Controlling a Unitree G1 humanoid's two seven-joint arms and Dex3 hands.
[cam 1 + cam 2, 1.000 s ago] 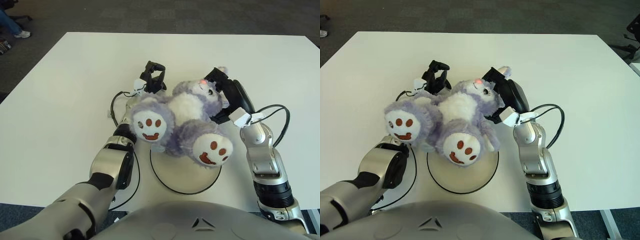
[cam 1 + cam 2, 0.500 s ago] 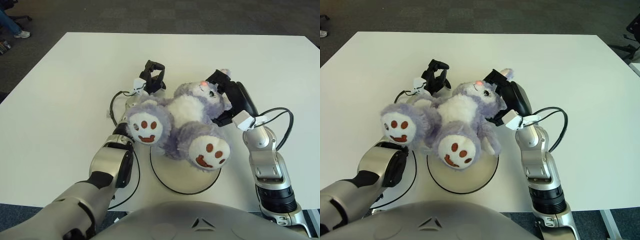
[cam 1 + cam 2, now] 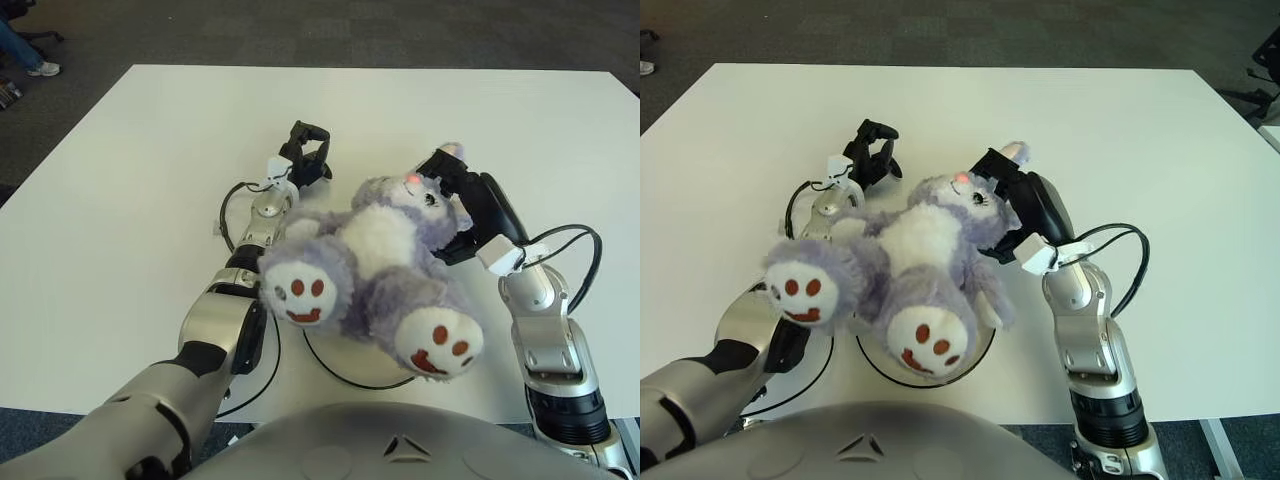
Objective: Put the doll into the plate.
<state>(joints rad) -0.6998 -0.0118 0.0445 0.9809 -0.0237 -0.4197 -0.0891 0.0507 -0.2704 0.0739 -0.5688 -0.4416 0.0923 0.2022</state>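
The right hand [image 3: 468,200] has its fingers clamped behind the doll's [image 3: 375,265] head to hang it over the plate [image 3: 345,368]; the left hand [image 3: 305,152] sits beyond, fingers curled on nothing.

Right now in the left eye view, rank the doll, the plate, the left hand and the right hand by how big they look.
1. doll
2. plate, mostly hidden under the doll, so unsure
3. right hand, then the smaller-looking left hand; the right grips the doll's head

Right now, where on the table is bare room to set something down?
The table is bare on its whole far strip and on both sides, left of the left hand and beyond the right hand. The near middle is crowded: the doll lies over the plate, between both arms.
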